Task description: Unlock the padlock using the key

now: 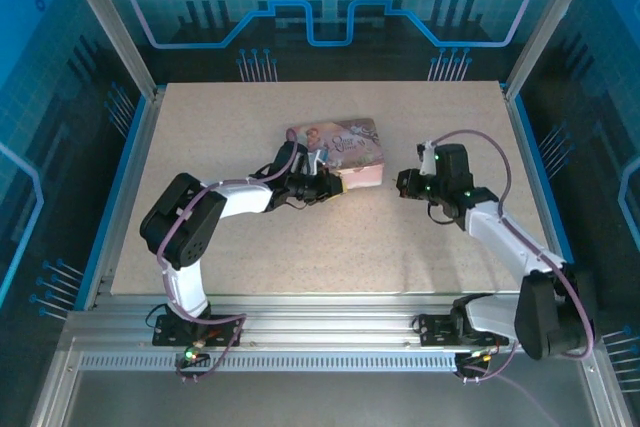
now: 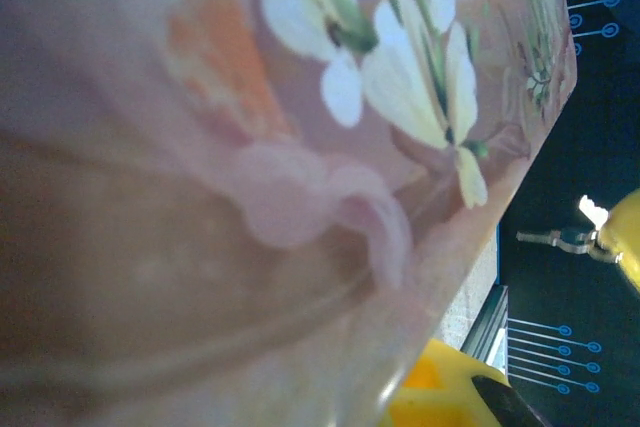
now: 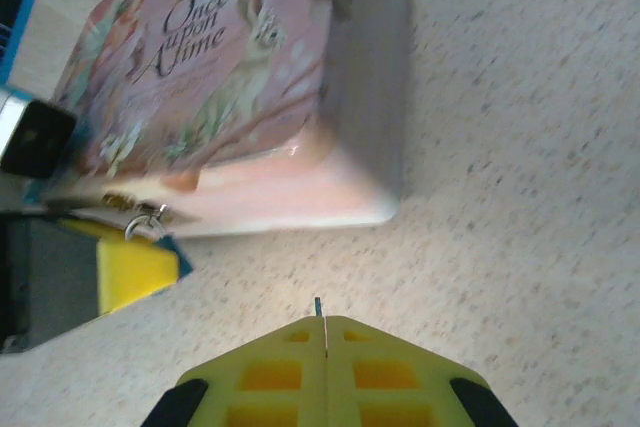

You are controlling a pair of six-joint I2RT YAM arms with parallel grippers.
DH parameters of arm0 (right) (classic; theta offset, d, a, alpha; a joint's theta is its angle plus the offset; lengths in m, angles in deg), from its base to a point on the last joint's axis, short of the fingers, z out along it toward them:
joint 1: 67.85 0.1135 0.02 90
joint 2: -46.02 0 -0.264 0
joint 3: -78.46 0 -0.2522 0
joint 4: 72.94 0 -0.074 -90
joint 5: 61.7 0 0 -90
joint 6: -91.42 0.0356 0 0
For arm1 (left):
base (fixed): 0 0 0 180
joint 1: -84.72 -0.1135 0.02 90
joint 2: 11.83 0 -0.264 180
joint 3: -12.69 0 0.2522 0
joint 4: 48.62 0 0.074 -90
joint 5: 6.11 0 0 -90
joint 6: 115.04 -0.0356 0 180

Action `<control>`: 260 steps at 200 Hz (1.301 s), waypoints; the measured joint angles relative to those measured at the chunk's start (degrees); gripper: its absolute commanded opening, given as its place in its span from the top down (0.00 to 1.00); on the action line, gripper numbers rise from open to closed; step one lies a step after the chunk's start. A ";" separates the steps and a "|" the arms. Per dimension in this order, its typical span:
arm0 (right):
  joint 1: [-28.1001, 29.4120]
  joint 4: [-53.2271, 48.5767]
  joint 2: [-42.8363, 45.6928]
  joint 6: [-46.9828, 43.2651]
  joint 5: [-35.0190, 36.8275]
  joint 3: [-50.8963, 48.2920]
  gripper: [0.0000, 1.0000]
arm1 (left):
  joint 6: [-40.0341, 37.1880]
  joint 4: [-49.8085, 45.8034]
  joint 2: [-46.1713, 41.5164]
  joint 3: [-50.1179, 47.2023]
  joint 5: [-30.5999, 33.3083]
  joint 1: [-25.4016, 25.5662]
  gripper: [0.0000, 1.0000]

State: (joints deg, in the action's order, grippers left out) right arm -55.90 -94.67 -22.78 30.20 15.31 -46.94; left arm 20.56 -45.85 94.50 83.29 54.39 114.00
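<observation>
Padlock (image 3: pixel 147 221): small metallic item with a looped shackle, recorded at the near front edge of the pink box (image 3: pixel 230 87), close to its left corner; body hard to make out.

Right gripper (image 3: pixel 324 325): yellow fingers pressed together, clamped on the key (image 3: pixel 318 305), of which a thin sliver projected from the seam between the tips. Seen from the left wrist, the key (image 2: pixel 552 238) extended sideways from the same gripper (image 2: pixel 608 237), pale metal against a dark background. In the overhead view this gripper (image 1: pixel 404 184) was held off the box's right end, apart from it.

Left gripper (image 1: pixel 322 185): positioned against the near left edge of the pink box (image 1: pixel 345 147). One yellow finger (image 3: pixel 135 269) lay just beneath the padlock; whether the fingers were closed on it could not be told. Its wrist camera was almost against the box wall (image 2: pixel 200 147), floral print blurred, with one of its own fingers (image 2: pixel 435 397) at the bottom edge.

Pink box: rectangular, cartoon print, lettered "Once upon A time", lying flat on the speckled tabletop (image 1: pixel 300 257).

Key and padlock: apart, not engaged.
</observation>
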 measured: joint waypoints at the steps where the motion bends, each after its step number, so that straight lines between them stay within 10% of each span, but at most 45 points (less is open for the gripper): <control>1: 0.00 0.11 0.15 0.13 -0.11 -0.17 1.00 | 0.00 -0.22 0.00 0.11 0.00 0.00 0.92; 88: 0.92 19.12 9.18 17.00 -7.45 -16.20 1.00 | 1.05 -4.85 0.00 2.93 -1.01 -0.37 0.91; 260: 4.00 27.76 7.08 34.77 -7.76 -9.05 1.00 | 1.07 -6.01 0.00 3.50 -1.49 -0.52 0.90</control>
State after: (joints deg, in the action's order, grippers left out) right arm -51.90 -66.91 -15.70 64.97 7.55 -55.99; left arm 21.64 -51.86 94.50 86.79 52.91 113.47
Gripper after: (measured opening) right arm 0.058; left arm 0.120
